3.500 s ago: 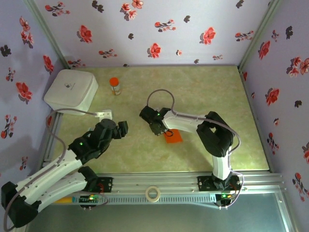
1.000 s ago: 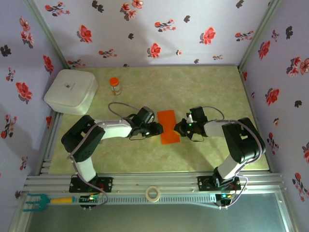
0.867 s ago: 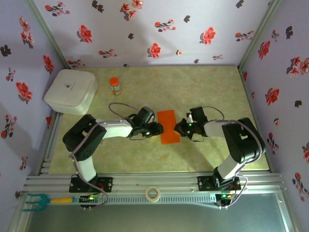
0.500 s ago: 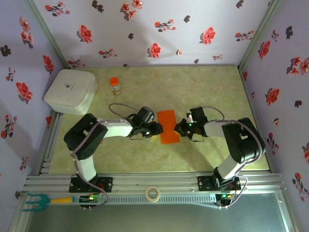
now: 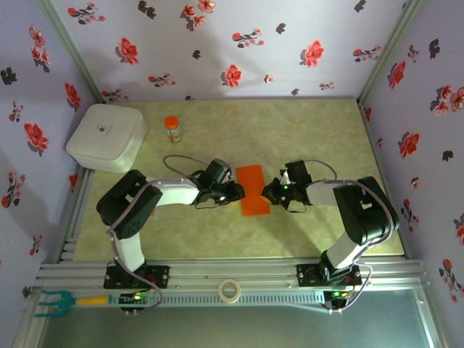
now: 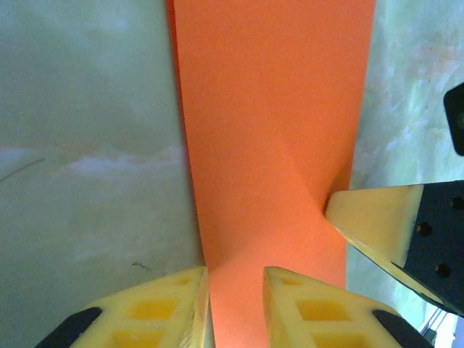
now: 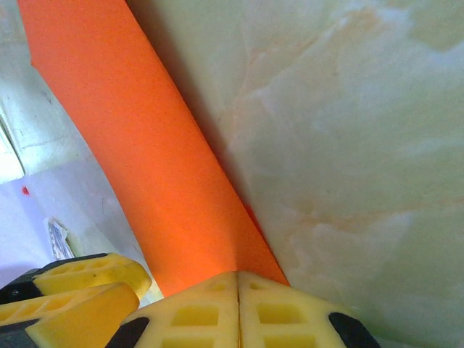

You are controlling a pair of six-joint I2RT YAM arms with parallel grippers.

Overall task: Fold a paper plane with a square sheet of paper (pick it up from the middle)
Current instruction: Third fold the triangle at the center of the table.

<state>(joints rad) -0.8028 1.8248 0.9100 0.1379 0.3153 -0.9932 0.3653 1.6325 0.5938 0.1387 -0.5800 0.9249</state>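
Left claw (image 6: 235, 290) narrower astride paper (image 6: 268, 130) edge

Matt, smooth orange sheet of paper (image 6: 268, 145) on a faintly glossy tabletop (image 5: 290, 138).

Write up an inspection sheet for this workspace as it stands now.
surface: pale green marbled table; no spills seen.
job's things: orange paper, folded to a long strip, between the two grippers; no plane shape yet.
clutter: white box and orange-capped bottle at far left; tape roll and teal-and-orange tool by the front rails.
grippers: left gripper, jaws slightly apart with the paper's edge between them; right gripper, shut on the paper's opposite edge.
cables: grey cable loops above the left arm, second cable by the right wrist; both clear of the paper.
surroundings: floral walls; nothing else seen.
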